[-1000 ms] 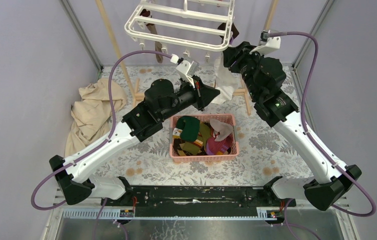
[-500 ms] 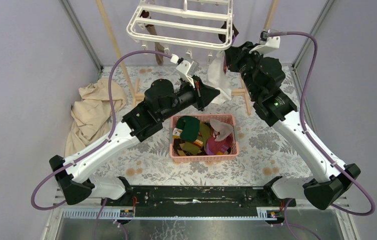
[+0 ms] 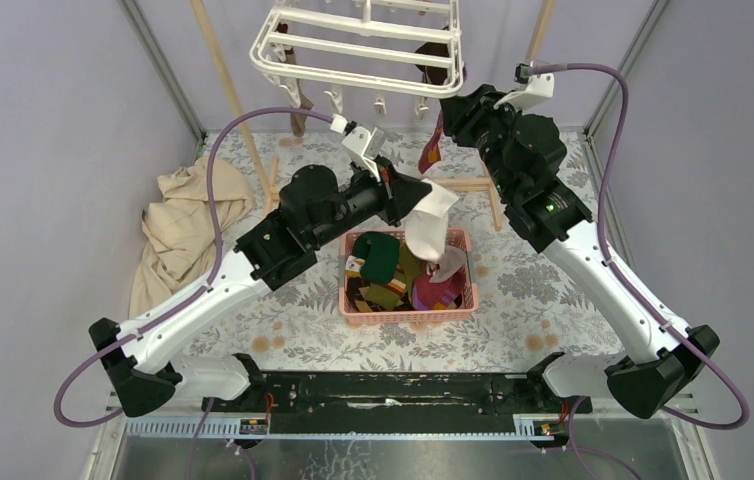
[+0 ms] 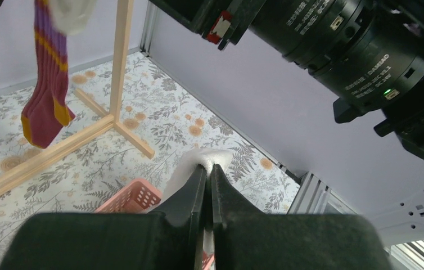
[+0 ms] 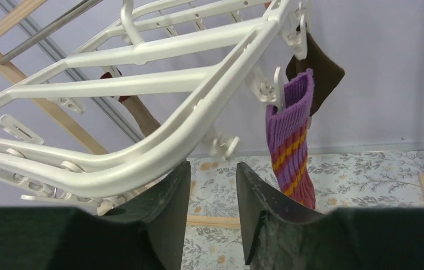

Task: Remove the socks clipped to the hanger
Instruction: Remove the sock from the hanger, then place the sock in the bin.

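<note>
The white hanger (image 3: 358,48) hangs at the top, also in the right wrist view (image 5: 142,84). A purple striped sock (image 5: 291,140) and a brown sock (image 5: 318,76) hang from its clips; the striped sock shows in the top view (image 3: 431,152) and the left wrist view (image 4: 45,84). Another brown sock (image 3: 298,100) hangs at the rack's left. My left gripper (image 3: 421,196) is shut on a white sock (image 3: 431,225) that hangs free over the pink basket (image 3: 408,312); the same grip shows in the left wrist view (image 4: 208,167). My right gripper (image 5: 212,169) is open and empty just under the rack's rim.
The pink basket holds several removed socks (image 3: 383,262). A beige cloth (image 3: 188,215) lies at the left. The wooden pole frame (image 3: 243,120) stands behind the arms, its base bar (image 4: 46,152) on the floral tabletop.
The white sock has come off the hanger's clip and now hangs from my left gripper over the basket. The hanger swung back a little. The right gripper stayed near the rack.
</note>
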